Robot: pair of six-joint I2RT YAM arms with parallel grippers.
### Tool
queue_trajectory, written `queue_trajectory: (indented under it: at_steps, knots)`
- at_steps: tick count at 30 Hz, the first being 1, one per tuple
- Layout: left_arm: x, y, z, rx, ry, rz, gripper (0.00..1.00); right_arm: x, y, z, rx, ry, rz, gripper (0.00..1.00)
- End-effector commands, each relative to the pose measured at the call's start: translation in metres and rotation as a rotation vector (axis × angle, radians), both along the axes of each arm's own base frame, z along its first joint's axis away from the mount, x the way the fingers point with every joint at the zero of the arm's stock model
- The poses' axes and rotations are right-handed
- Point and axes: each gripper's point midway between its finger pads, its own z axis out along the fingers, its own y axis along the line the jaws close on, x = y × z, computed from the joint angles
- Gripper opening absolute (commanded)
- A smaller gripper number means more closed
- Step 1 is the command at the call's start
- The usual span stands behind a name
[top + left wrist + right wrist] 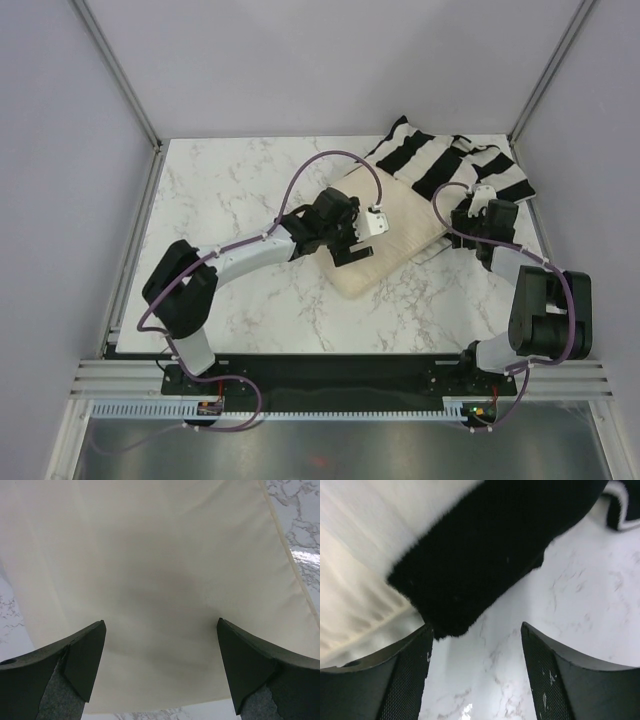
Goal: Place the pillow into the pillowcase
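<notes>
The cream pillow [385,235] lies tilted on the marble table, its far end under the black and white striped pillowcase [440,160]. My left gripper [352,238] is open over the pillow's near left part; in the left wrist view the pillow [160,580] fills the space between the spread fingers [85,660]. My right gripper [478,222] is open beside the pillow's right side. In the right wrist view a black stripe of the pillowcase [490,550] hangs just above the left finger [405,675], with bare table between the fingers.
The marble table [230,200] is ringed by a metal frame and grey walls. Purple cables loop over both arms [320,165]. The pillowcase's far right corner [510,180] lies near the table's right edge.
</notes>
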Motion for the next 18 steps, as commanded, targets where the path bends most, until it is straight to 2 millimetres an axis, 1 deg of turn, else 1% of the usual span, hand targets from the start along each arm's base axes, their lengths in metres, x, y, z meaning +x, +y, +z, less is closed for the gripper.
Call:
queue_trajectory:
  at_steps: [1, 2, 3, 5, 6, 7, 8, 10, 11, 13, 14, 15, 16, 17, 18]
  knots:
    - [0.021, -0.008, 0.011, -0.027, -0.059, 0.083, 1.0, 0.044, -0.008, 0.06, -0.1, -0.266, -0.065, 0.73]
    - [0.023, -0.007, 0.011, -0.022, -0.064, 0.087, 1.0, 0.05, -0.01, 0.064, -0.101, -0.272, -0.078, 0.69]
    - [0.022, -0.007, 0.012, -0.023, -0.066, 0.084, 1.0, 0.052, -0.016, 0.06, -0.103, -0.261, -0.119, 0.67]
    - [0.023, -0.006, 0.012, -0.023, -0.069, 0.088, 1.0, 0.057, -0.016, 0.066, -0.076, -0.279, -0.13, 0.66]
    - [0.023, -0.006, 0.013, -0.023, -0.071, 0.087, 1.0, 0.058, -0.013, 0.068, -0.051, -0.288, -0.129, 0.66]
    - [0.022, -0.006, 0.013, -0.023, -0.068, 0.085, 1.0, 0.058, -0.004, 0.067, -0.026, -0.286, -0.087, 0.67]
    - [0.023, -0.005, 0.012, -0.015, -0.074, 0.079, 1.0, 0.061, 0.003, 0.066, 0.002, -0.282, -0.05, 0.65]
    - [0.022, -0.007, 0.012, -0.009, -0.087, 0.057, 1.0, 0.063, 0.005, 0.058, 0.021, -0.246, -0.052, 0.5]
    - [0.022, -0.007, 0.011, 0.008, -0.105, 0.038, 1.0, 0.069, 0.002, 0.055, 0.022, -0.233, -0.069, 0.34]
    - [0.018, -0.012, 0.013, 0.016, -0.139, -0.002, 1.0, 0.07, 0.004, 0.055, 0.035, -0.22, -0.06, 0.07]
    - [0.016, -0.013, 0.012, 0.04, -0.168, -0.038, 1.0, 0.068, 0.008, 0.063, 0.047, -0.237, -0.045, 0.0]
    - [0.013, -0.016, 0.014, 0.046, -0.185, -0.056, 1.0, 0.065, 0.02, 0.069, 0.084, -0.242, 0.018, 0.0]
    - [0.008, -0.022, 0.016, 0.05, -0.208, -0.08, 1.0, 0.058, 0.03, 0.07, 0.115, -0.224, 0.056, 0.0]
    - [0.004, -0.025, 0.016, 0.063, -0.227, -0.1, 1.0, 0.054, 0.037, 0.085, 0.146, -0.249, 0.081, 0.0]
    - [0.001, -0.028, 0.018, 0.063, -0.236, -0.114, 1.0, 0.048, 0.055, 0.09, 0.209, -0.251, 0.153, 0.0]
